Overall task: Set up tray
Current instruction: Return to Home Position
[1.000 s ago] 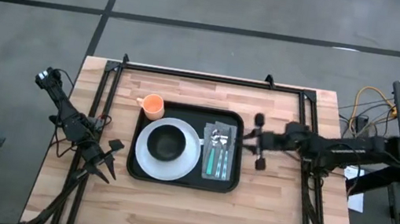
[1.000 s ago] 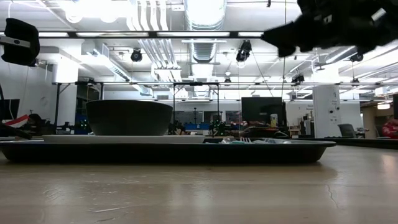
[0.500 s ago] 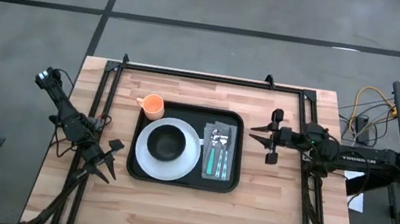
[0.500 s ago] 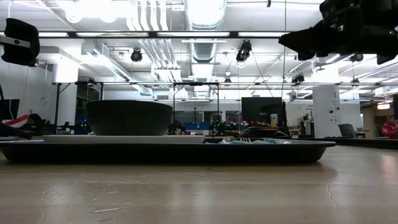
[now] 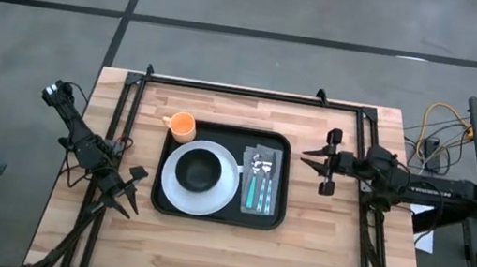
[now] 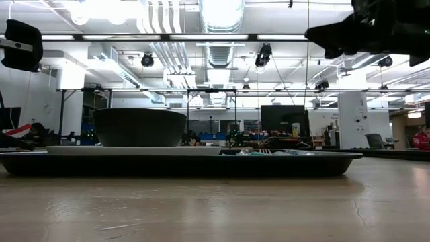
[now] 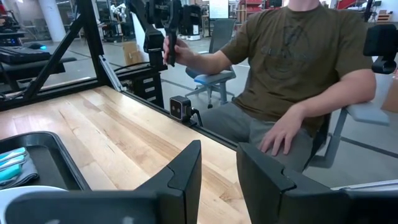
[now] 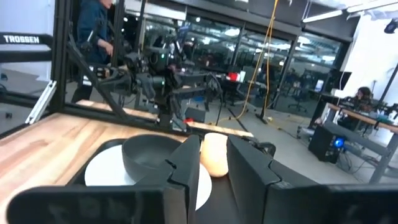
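The black tray (image 5: 229,131) lies on the middle of the wooden table. On it rests a white plate (image 5: 175,189) with a black bowl (image 5: 200,169) in it. To their right, teal-handled cutlery (image 5: 260,182) lies on a grey napkin. An orange cup (image 5: 183,126) stands at the tray's far left corner. My right gripper (image 5: 304,153) hovers right of the tray, pointing at it, open by a narrow gap with nothing in it (image 8: 213,148). My left gripper (image 5: 128,189) waits at the table's left, narrowly open and empty (image 7: 219,149).
Black frame bars (image 5: 236,89) run along the table's far edge and down both sides. A small camera (image 7: 180,107) sits at the table's edge, and a seated person (image 7: 292,74) shows beyond it. Bare wood (image 5: 220,254) lies on the near side of the tray.
My right gripper has drawn back from the tray's right rim toward the table's right edge and slightly toward the far edge. It carries nothing. The tray and the things on it have stayed where they were.
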Motion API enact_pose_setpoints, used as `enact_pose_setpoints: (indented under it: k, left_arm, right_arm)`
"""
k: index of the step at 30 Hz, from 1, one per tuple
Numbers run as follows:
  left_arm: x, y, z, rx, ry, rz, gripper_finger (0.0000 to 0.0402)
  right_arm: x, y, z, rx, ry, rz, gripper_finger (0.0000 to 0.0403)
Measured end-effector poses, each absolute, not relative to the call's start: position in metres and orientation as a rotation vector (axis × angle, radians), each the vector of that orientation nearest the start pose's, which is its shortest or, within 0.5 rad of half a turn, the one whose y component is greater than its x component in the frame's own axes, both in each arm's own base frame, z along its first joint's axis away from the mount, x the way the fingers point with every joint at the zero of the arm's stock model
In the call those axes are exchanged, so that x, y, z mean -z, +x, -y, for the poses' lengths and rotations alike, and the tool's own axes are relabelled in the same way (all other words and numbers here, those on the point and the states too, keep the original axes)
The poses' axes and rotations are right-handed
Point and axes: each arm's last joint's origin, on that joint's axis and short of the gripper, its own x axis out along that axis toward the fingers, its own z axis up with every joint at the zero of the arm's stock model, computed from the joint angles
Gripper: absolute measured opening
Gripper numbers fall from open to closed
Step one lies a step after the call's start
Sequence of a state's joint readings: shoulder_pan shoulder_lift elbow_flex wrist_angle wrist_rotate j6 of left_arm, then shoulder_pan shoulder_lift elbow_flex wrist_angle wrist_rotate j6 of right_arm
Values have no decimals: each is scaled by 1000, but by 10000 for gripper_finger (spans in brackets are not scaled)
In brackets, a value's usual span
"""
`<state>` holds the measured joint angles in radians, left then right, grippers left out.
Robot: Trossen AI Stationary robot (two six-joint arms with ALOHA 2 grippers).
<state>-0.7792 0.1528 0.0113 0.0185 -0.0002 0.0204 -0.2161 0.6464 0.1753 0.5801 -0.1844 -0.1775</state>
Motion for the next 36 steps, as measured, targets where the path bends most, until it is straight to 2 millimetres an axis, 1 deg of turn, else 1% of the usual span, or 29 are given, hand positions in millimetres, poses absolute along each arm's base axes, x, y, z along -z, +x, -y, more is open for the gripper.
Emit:
enact_pose_setpoints:
  k: [4, 10, 13, 17, 25, 30, 36]
  left_arm:
    - [-157, 75, 75, 779, 67, -109, 84]
    - [-157, 75, 75, 779, 67, -109, 84]
    - [-157, 75, 75, 779, 67, -109, 84]
    - [-157, 75, 75, 780, 67, -109, 84]
    - [-157, 75, 75, 779, 67, -109, 84]
    - [-157, 75, 75, 779, 68, -109, 84]
    - [-157, 75, 75, 779, 68, -110, 84]
  right_arm:
    - [-217, 140, 25, 36, -187, 133, 78]
    - [-211, 125, 22, 28, -164, 110, 85]
    - [-208, 117, 20, 30, -161, 126, 87]
    - [-207, 107, 18, 32, -162, 152, 81]
    - [-202, 91, 15, 46, -159, 133, 68]
    - [-200, 88, 14, 55, -136, 121, 73]
    - [-188, 91, 17, 117, -132, 68, 83]
